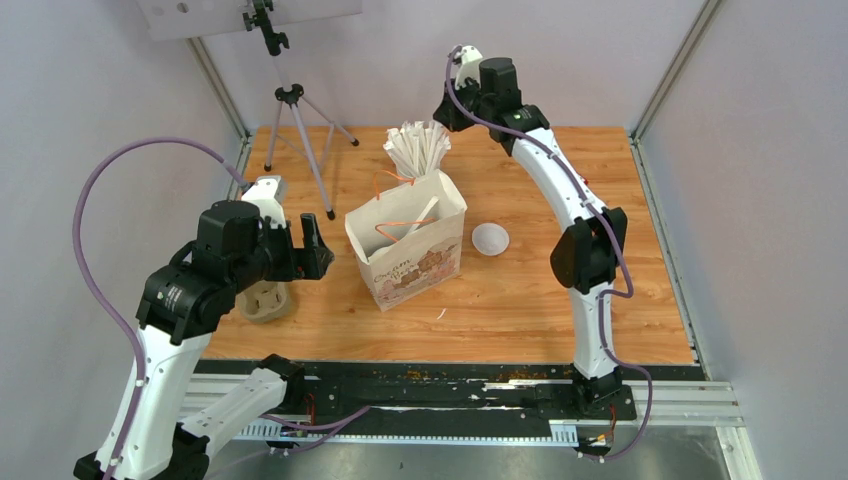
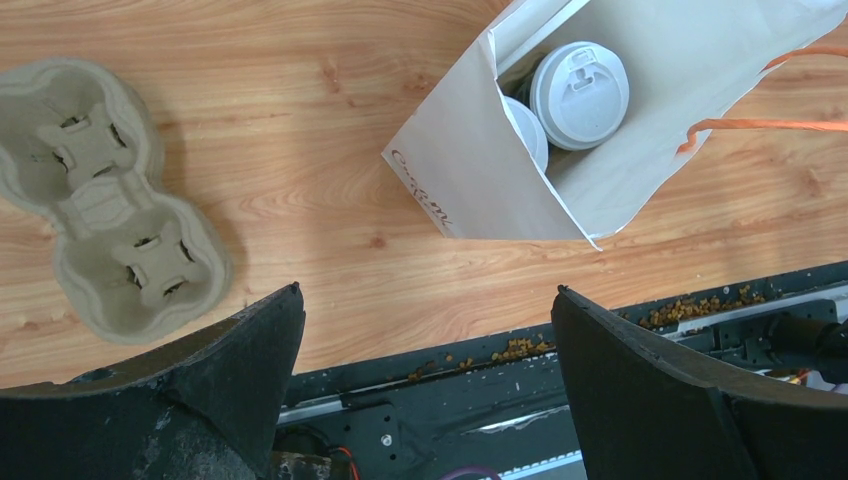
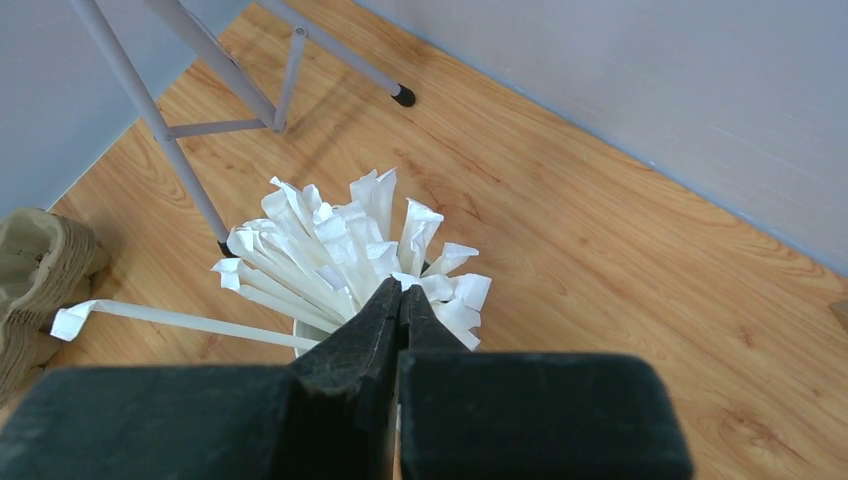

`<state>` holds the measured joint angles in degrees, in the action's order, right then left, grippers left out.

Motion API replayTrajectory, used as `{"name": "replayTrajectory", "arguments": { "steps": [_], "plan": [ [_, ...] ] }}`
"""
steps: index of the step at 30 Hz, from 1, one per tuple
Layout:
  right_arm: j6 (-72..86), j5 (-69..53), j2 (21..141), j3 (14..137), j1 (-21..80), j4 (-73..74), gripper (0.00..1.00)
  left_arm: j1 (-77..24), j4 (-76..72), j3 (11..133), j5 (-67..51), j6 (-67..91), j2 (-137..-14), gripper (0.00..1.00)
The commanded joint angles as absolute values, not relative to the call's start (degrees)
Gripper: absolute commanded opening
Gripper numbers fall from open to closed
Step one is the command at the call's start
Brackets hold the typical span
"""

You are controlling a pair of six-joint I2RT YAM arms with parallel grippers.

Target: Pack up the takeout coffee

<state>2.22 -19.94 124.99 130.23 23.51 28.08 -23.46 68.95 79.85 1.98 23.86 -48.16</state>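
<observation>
The takeout coffee is two cups with white lids, one (image 2: 578, 95) in full view and one (image 2: 525, 130) half hidden by the wall of the white paper bag (image 2: 470, 190) they stand in. That bag (image 1: 405, 250) stands upright mid-table, a white stick leaning in it. My left gripper (image 2: 428, 290) hangs open and empty over the table's near edge, left of the bag. My right gripper (image 3: 401, 285) is shut, its tips pinching the end of a paper-wrapped stick (image 3: 430, 288) in the white cup of sticks (image 1: 418, 150) behind the bag.
The beige pulp carrier (image 2: 110, 200) lies empty at the left, below my left arm. A loose white lid (image 1: 490, 239) rests right of the bag. A tripod (image 1: 295, 120) stands at the back left, close to the cup of sticks. Crumbs line the black rail (image 2: 690, 305).
</observation>
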Motion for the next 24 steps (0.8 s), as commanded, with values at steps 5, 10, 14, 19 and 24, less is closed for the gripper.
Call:
{"name": "replayTrajectory", "arguments": {
  "steps": [5,10,14,19,24],
  "plan": [
    [1.4,-19.3,118.1,133.3,23.2,29.0,0.0,-23.1,68.0,79.5,2.1,23.7,-47.5,1.0],
    [0.8,-18.6,114.0,133.4,23.2,29.8,0.0,-23.1,67.5,78.3,1.8,24.0,-47.0,1.0],
    [0.3,-18.4,111.1,133.4,23.2,30.1,0.0,-23.1,67.0,78.4,1.8,24.3,-46.9,1.0],
    [0.3,-15.5,106.9,133.0,23.2,29.3,0.0,-23.1,66.3,78.0,1.6,23.9,-47.1,1.0],
    [1.9,-13.5,101.7,132.1,23.2,29.0,0.0,-23.1,65.6,77.1,1.4,23.1,-47.4,1.0]
  ]
}}
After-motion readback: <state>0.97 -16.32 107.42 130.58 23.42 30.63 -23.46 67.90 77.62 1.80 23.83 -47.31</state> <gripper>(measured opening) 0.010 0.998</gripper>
